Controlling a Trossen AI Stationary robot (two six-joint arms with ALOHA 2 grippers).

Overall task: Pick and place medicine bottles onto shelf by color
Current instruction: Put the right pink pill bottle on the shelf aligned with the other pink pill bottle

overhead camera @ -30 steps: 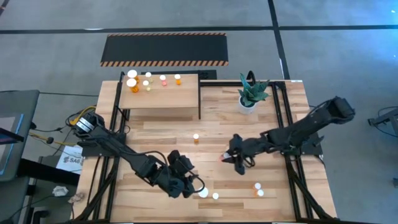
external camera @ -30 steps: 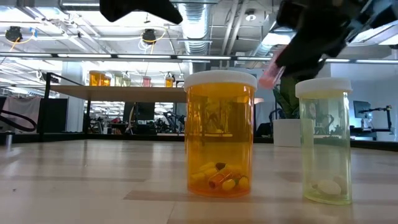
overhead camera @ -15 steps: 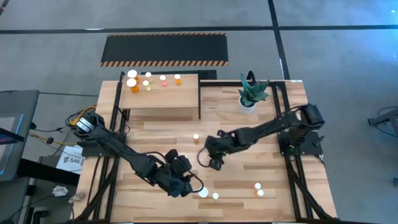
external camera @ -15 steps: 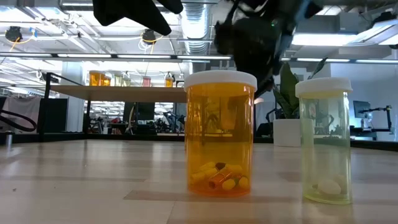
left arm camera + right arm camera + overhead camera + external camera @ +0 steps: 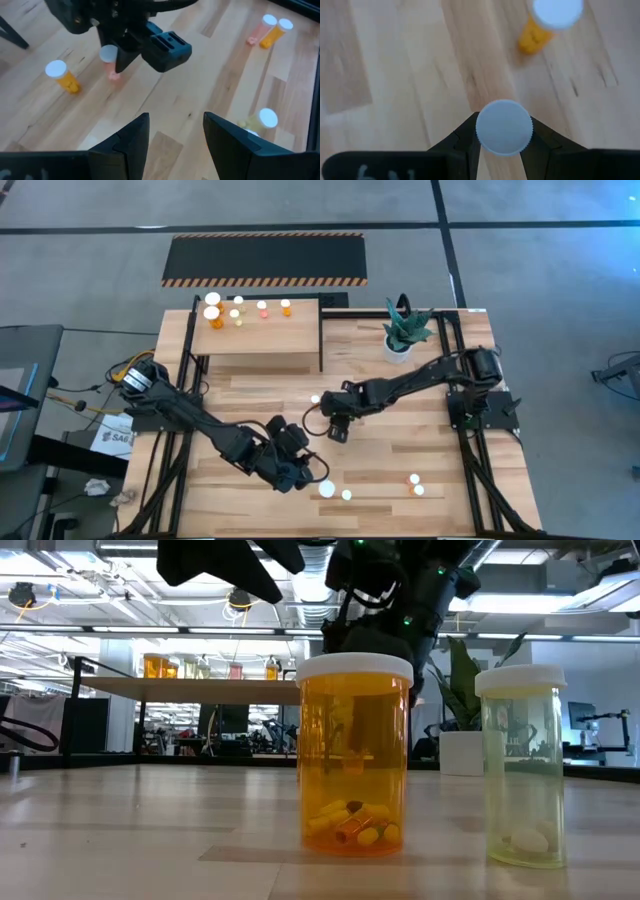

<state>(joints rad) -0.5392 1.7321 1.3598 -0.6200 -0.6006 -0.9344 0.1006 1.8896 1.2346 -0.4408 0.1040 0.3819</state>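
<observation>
While the right gripper [image 5: 503, 150] carries a pink bottle [image 5: 111, 64], its fingers clamped on the white cap, above mid-desk [image 5: 400, 470] near a lone orange bottle [image 5: 315, 400], the sound course is to keep it upright and head for the pink bottle already on the shelf [image 5: 265, 340]. The left gripper [image 5: 172, 135] waits, fingers parted and empty, near the desk's front edge.

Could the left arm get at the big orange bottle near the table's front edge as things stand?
Probably yes. The left gripper hangs open and empty beside the big orange bottle, with only bare table between them. The yellowish bottle stands on its far side, out of the way.
</observation>
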